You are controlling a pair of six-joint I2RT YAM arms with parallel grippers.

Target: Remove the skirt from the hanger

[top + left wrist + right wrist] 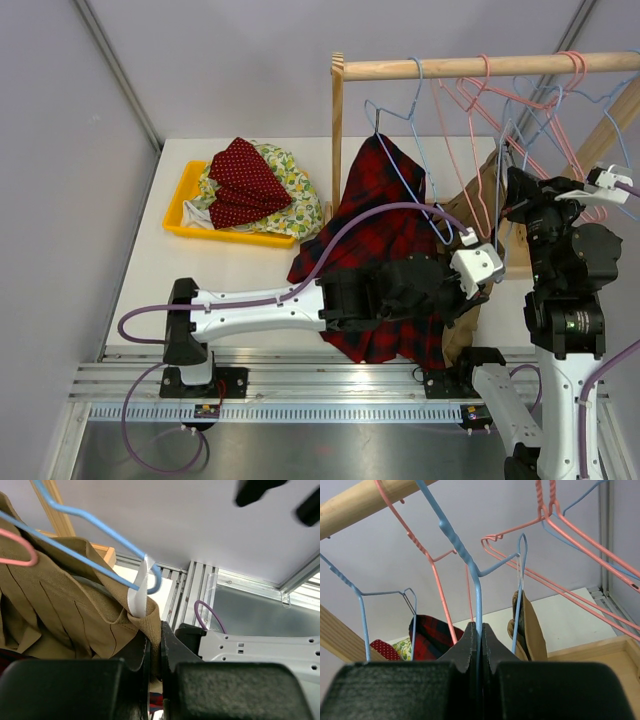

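While the skirt (380, 235) hangs by a strap from a blue hanger (382, 593), its tan pleated cloth spreading down toward the table (230, 270), the left end effector is on it and the right one is on its hanger. The left end effector (155, 650) is clenched on a fold of the skirt, just below a white loop (140, 595) hooked over the tip of a pale-blue wire. A sliver of red plaid shows low between the jaws, but I cannot tell whether it is pinched too. A grip so near the loop looks meant to draw the strap off the wire's end. The right end effector (479, 635) is clamped shut on the shoulder wire of the blue hanger (476, 590), whose far notch carries the skirt by a thin strap. Holding the wire there would likely keep the frame from swinging or sliding along the wooden rod (480, 66) while cloth is pulled. Whether the wire tip before the left wrist belongs to this gripped frame is unclear. By my judgement the skirt's own release is not yet done: its strap is still on the hanger, with the skirt in the left grip and the hanger in the right.
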